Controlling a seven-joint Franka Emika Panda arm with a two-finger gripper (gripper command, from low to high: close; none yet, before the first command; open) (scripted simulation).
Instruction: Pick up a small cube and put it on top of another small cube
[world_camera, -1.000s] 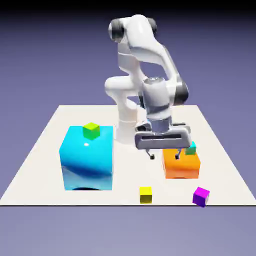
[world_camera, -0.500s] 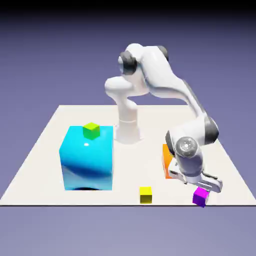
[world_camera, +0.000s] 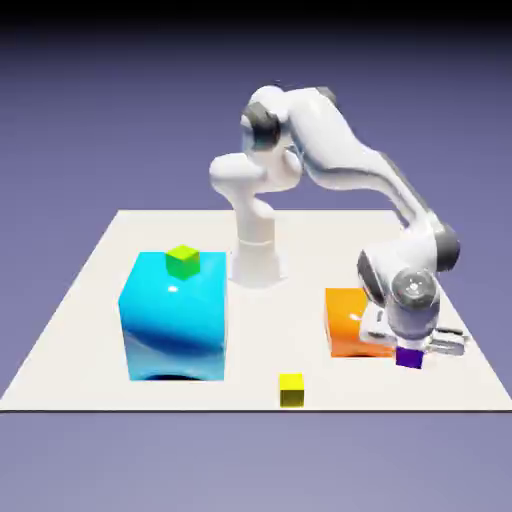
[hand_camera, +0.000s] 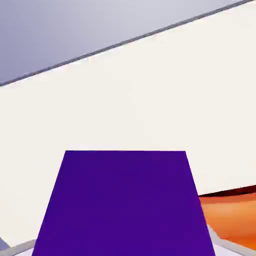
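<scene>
Blocking much of its own work, the arm's wrist housing covers the gripper (world_camera: 415, 350) in the exterior view, so only the lower part of the purple cube (world_camera: 409, 357) peeks out beneath it, just beside the orange block (world_camera: 352, 321) on the exterior view's right. Whether the cube rests on the table (world_camera: 90, 300) or hangs a little above it is hard to judge from there. The teal cube cannot be made out at all — the place behind the orange block is hidden by the hand. In the hand view the purple cube (hand_camera: 125, 202) fills the lower middle, large and cut off by the bottom edge, with only slivers of grey finger at the corners; the jaws are closed on it. A strip of the orange block (hand_camera: 230, 210) shows at that view's lower right.

The big cyan block (world_camera: 173, 315) carries the lime green cube (world_camera: 183, 261) on top, and the yellow cube (world_camera: 291, 389) sits near the table's front edge.

Half a second ago the purple cube lay nearer the front edge with the hand coming down over it — now it has shifted back, up against the orange block's side. A second ago the hand hung over the orange block, where the teal cube was in plain sight.
</scene>
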